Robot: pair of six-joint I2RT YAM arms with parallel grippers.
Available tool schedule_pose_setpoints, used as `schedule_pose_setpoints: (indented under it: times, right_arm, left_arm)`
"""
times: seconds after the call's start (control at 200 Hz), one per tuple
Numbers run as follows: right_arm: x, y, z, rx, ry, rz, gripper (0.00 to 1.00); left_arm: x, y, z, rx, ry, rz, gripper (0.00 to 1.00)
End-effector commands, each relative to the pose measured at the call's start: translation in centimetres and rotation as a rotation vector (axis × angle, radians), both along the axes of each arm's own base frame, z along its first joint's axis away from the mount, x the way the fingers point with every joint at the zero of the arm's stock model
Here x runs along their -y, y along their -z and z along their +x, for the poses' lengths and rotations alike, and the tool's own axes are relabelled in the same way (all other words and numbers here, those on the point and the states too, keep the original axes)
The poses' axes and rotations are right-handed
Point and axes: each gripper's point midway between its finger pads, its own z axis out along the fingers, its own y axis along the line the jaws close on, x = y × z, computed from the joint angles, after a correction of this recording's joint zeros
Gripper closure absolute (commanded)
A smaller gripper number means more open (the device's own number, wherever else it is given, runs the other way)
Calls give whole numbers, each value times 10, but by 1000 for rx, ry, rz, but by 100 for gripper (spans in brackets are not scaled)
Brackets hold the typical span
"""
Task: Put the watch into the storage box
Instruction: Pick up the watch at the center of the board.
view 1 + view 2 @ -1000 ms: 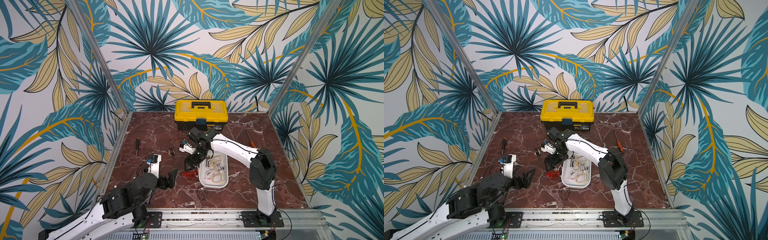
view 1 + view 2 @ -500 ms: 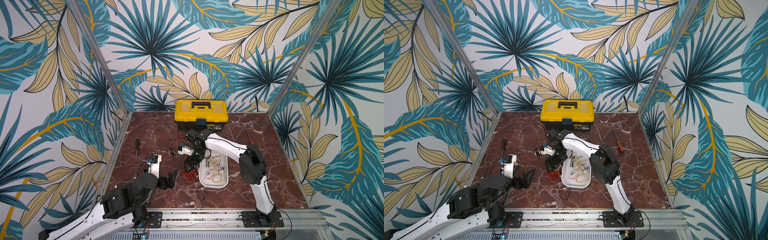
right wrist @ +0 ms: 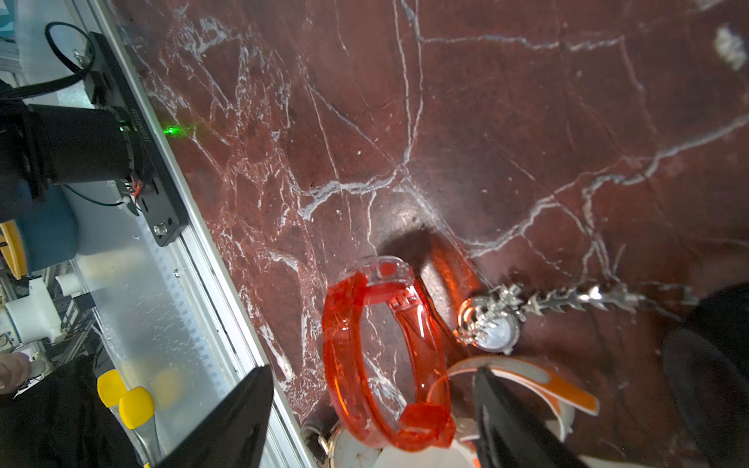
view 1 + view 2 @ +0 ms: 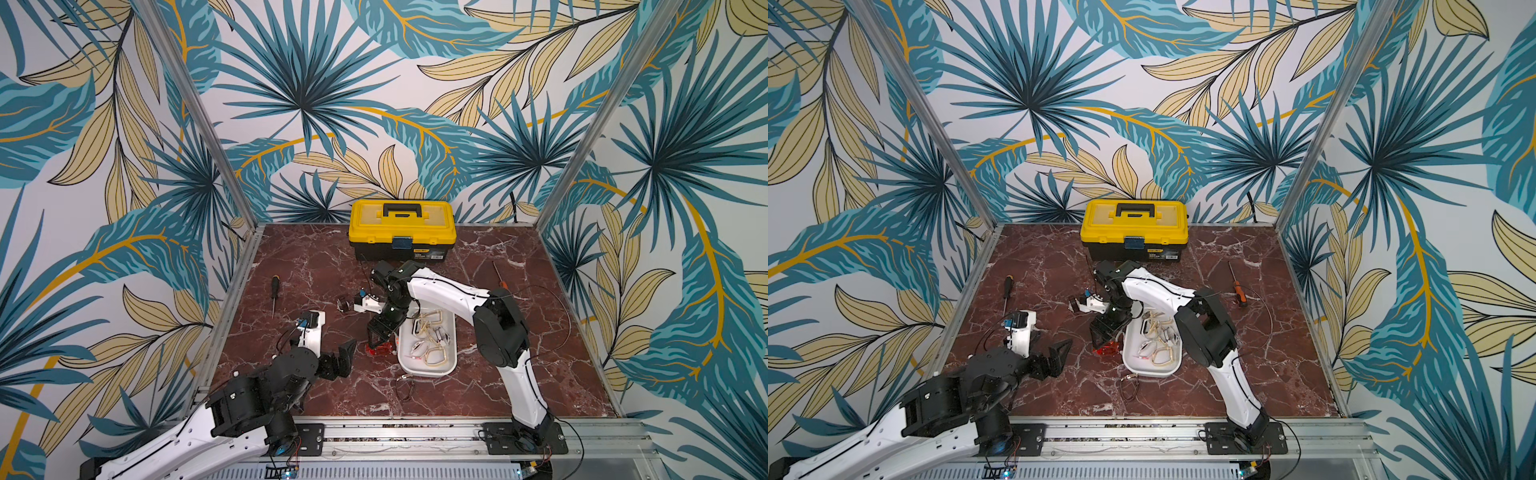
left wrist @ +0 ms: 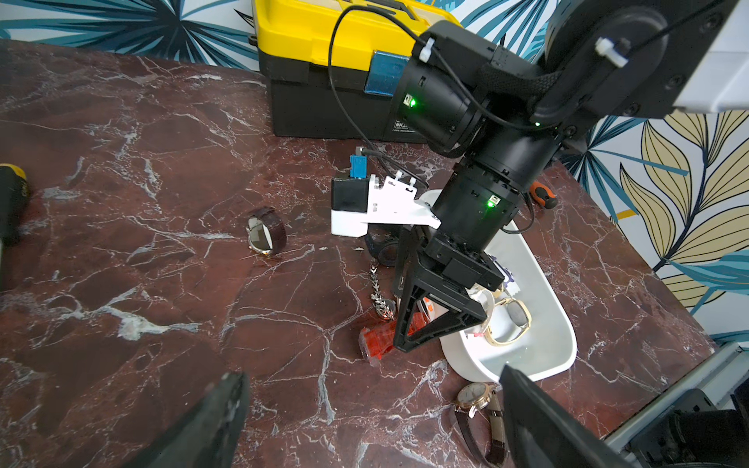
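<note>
The right gripper (image 3: 371,372) points down with its jaws apart, one finger on each side of a clear red watch (image 3: 344,344) that lies on the marble table (image 4: 311,257). Neither finger presses on the watch. The one white tray (image 4: 428,372) sits just beside this gripper, on the side away from the left arm, and the red watch lies outside it, close to its rim.

Five watches lie loose on the table:
- The red watch lies under the right gripper.
- A silver watch (image 3: 492,328) with a spiky chain band nearly touches the red one.
- A black watch (image 5: 385,253) lies behind the right gripper, partly hidden by its camera mount.
- A brown-strap watch (image 5: 267,235) stands on edge, well apart from the right gripper.
- A gold watch (image 5: 472,399) with a brown strap lies near the tray's front end.

An orange-and-white strap (image 3: 527,381) touches one right finger, but I cannot tell whether it lies in the tray. The tray holds several watches, too tangled to count.

One yellow-lidded toolbox (image 4: 401,228) stands beyond the right gripper. There are two screwdrivers, one black-handled (image 4: 274,286) and one orange-handled (image 4: 500,284), and both are well away from the right gripper.

The left gripper (image 5: 372,372) hangs wide open and empty, facing the red watch.
</note>
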Motion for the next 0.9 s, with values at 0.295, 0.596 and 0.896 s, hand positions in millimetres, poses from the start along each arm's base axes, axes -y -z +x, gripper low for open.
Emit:
schedule_pose_setpoints:
  times: [0.295,0.596,0.896]
  right_arm:
    - [4,14,-20,-89,-15,12,27]
    - [-1,10,-26,-112,-14,42,59]
    - [-18,-20,-27,-77,-13,133,90]
  left_arm:
    - [0,-2,3,32,-2,6,0]
    - [-2,-1,4,38,-13,15,0]
    - [-1,-3,4,44,-2,18,0]
